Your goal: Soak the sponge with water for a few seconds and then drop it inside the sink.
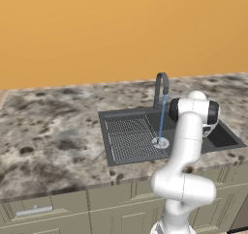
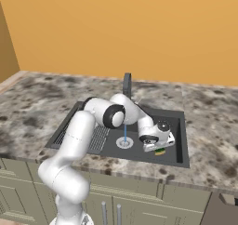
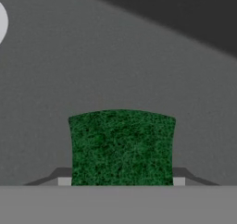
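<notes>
Tool [image 2: 159,149] clamps sponge [image 3: 121,146] over sink [image 2: 181,140].

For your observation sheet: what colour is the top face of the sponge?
Dark green, speckled; the sponge shows it best in the hand view.

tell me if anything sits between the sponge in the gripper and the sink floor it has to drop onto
Nothing visible does. The gripper is shut on the sponge low inside the sink, right of the water. In the hand view, bare dark basin floor lies beyond the sponge, with the drain at the edge.
</notes>
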Robot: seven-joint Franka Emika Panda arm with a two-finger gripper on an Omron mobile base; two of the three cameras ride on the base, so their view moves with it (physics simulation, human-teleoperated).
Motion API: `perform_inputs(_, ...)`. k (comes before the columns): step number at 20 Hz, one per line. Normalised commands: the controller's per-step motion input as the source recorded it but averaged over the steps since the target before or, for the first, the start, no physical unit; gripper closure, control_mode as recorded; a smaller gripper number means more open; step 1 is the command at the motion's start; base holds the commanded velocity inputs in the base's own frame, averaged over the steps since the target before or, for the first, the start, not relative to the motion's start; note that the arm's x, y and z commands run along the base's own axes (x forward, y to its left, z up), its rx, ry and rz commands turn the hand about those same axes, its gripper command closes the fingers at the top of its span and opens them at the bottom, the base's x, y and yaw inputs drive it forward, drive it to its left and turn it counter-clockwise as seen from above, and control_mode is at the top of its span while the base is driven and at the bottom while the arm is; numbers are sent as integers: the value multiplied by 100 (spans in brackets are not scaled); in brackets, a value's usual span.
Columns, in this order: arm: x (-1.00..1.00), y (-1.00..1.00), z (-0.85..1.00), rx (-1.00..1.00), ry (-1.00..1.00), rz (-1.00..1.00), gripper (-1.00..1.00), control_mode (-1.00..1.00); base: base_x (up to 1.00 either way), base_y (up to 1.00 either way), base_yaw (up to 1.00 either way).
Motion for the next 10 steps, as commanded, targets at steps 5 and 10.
perform_inputs(5,0,0,0,0,0,0,100,-100,0,0,0)
perform_inputs(10,0,0,0,0,0,0,-100,-100,0,0,0)
